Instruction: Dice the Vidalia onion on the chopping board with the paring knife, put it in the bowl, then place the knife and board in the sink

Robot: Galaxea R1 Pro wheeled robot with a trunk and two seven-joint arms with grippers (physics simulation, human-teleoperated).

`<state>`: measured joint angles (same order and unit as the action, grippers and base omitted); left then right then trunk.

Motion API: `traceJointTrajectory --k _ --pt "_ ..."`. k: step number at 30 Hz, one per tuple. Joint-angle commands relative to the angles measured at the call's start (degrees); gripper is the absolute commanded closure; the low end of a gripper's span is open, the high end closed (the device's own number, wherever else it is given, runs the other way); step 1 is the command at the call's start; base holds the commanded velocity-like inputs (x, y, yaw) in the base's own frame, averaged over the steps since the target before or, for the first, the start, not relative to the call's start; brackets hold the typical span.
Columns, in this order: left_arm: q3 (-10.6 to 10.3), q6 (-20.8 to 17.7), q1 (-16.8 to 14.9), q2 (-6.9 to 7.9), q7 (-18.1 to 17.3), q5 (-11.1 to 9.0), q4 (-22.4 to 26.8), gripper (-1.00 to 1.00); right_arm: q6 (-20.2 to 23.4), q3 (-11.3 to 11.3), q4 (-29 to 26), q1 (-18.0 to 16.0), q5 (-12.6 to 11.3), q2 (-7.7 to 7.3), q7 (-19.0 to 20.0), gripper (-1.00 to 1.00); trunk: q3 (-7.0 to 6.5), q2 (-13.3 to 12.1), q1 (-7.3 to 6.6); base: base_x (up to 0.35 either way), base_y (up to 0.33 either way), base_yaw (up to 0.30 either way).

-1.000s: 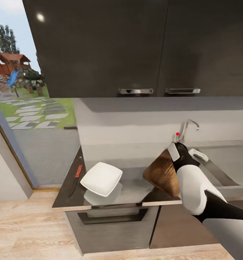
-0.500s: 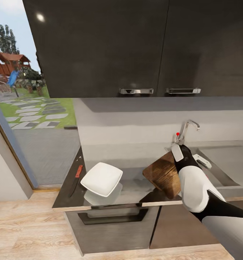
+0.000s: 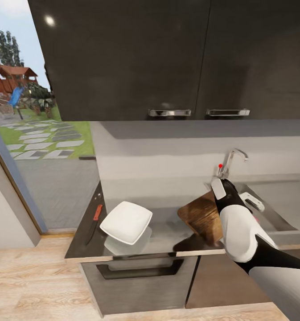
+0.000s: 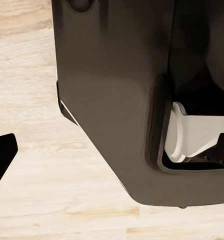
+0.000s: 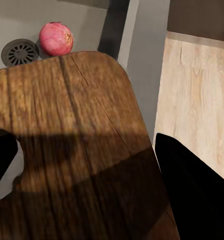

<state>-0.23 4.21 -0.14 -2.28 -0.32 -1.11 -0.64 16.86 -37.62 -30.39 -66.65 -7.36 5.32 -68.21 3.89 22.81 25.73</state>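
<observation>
Right wrist view: right gripper (image 5: 87, 165) clamps grained wooden chopping board (image 5: 72, 130) (rounded corner) above countertop; left gripper's state unclear.

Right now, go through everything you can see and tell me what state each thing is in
chopping board: tilted, lifted off the countertop, held by the right gripper.
paring knife: lying flat on the countertop, untouched.
bowl: upright, empty.
onion: whole, in the sink beside the drain.
upper cabinets: doors shut.
left gripper: state unclear.
</observation>
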Motion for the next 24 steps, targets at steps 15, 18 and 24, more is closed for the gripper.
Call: traceJointTrajectory --k 15,18,24 --pt "-0.1 0.3 0.0 -0.09 0.0 -0.1 -0.1 -1.00 -7.9 -0.4 3.1 0.2 0.0 0.97 -4.1 1.00 0.11 0.1 0.06 0.192 0.178 0.000" --pt "-0.1 0.3 0.0 -0.09 -0.1 -0.1 -0.1 -1.00 -8.4 -0.4 3.4 0.3 0.0 0.99 -4.2 1.00 0.11 0.1 0.06 0.012 0.017 0.000" --pt "-0.1 0.3 0.0 -0.09 -0.1 -0.1 -0.1 -1.00 -8.9 -0.4 3.5 0.3 0.0 1.00 -8.9 1.00 0.11 0.1 0.06 0.002 0.003 0.000"
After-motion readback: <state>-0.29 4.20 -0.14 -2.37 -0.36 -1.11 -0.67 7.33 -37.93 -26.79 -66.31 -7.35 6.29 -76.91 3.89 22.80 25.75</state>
